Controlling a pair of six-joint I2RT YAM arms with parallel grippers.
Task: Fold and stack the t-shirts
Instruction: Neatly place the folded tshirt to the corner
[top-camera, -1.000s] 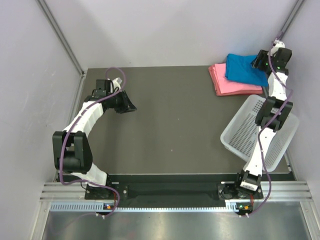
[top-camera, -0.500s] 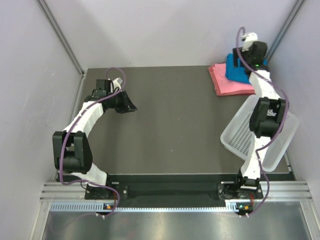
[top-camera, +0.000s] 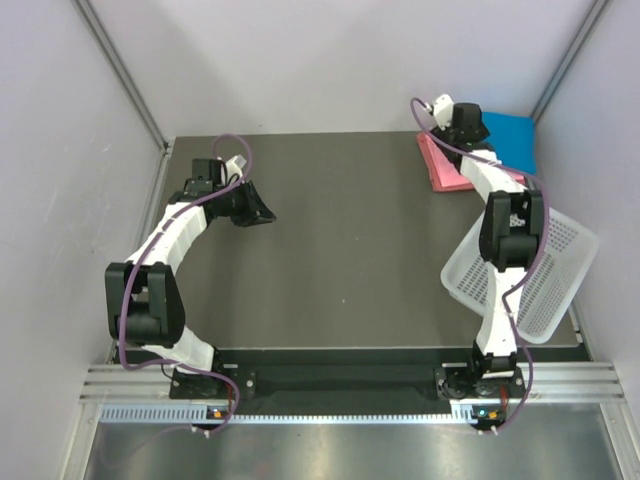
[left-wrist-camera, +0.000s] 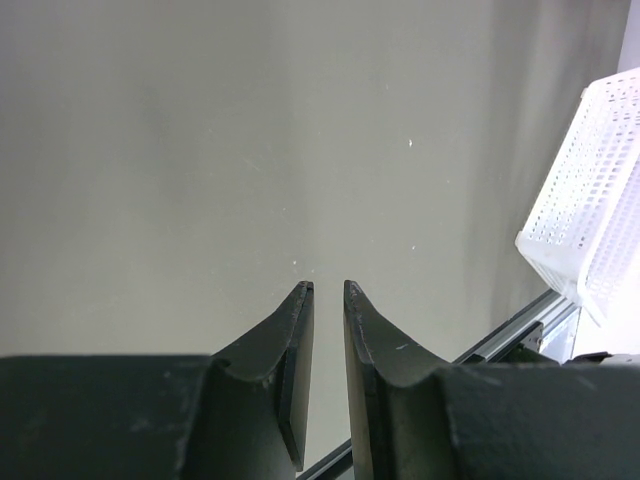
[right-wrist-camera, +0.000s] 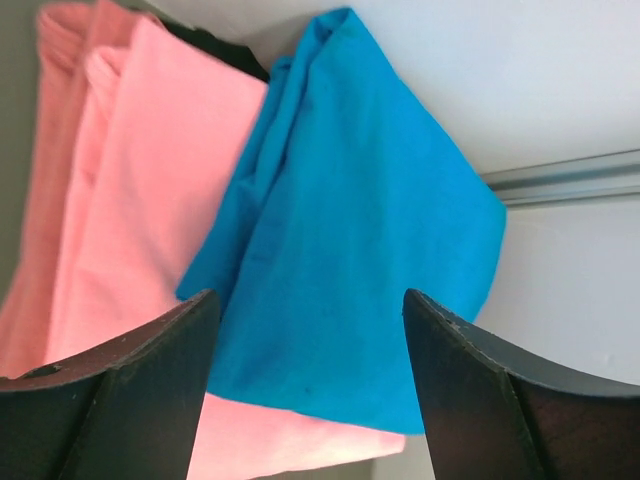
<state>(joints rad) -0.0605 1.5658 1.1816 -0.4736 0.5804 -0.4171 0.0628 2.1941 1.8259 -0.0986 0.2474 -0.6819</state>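
The right gripper (right-wrist-camera: 308, 300) is seen spread wide and empty, pointed at the blue t-shirt (right-wrist-camera: 350, 250), which is laid loosely folded on the pink t-shirts (right-wrist-camera: 120, 200) in the far right corner of the table (top-camera: 340, 230), beyond the basket (top-camera: 530, 290). The left gripper (left-wrist-camera: 328, 290) is held well apart, jaws drawn almost together on nothing. Stacking looks nearly done. If squaring is wanted, the blue edges should be pressed flat gently, so the pink layers beneath are not dragged askew.
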